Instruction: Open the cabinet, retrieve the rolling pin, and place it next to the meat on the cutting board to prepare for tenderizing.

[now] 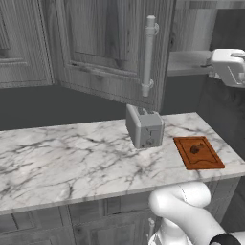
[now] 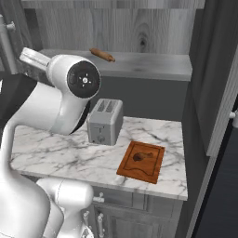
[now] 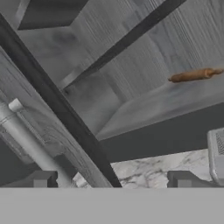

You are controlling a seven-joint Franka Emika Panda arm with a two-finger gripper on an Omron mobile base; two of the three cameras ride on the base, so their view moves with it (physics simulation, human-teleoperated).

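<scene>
The gripper (image 3: 111, 181) is hanging wide open and empty beside the door handle (image 3: 33, 146) of the cabinet (image 3: 131, 57). The rolling pin (image 3: 194, 75) is lying on the shelf (image 2: 139, 65), up and to the right in the hand view, its long axis running roughly along the shelf.

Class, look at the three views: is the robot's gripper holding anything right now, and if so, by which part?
Nothing is held. The gripper is open with nothing between its fingertips; the rolling pin lies untouched on the cabinet shelf.
</scene>
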